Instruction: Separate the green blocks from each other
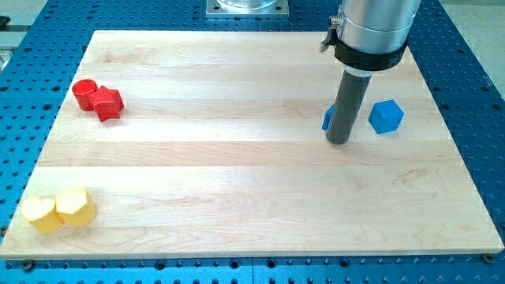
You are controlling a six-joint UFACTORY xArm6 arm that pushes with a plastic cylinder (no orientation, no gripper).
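Rod tip (339, 142) is resting on the pale wooden counter (237, 181) at the far right, just in front of a small blue block (326, 118) mostly hidden behind the rod, with a blue cube just to its right. There are no fingers on this arm, so nothing is being held. As for the green blocks, I cannot tell where they are. Far left, a red cylinder (84, 93) is touching a red star-like block (108, 102); near left, a yellow heart block (39, 213) is touching a yellow hexagonal block (73, 206). Judging by this, I cannot tell whether the green pair already stands apart.
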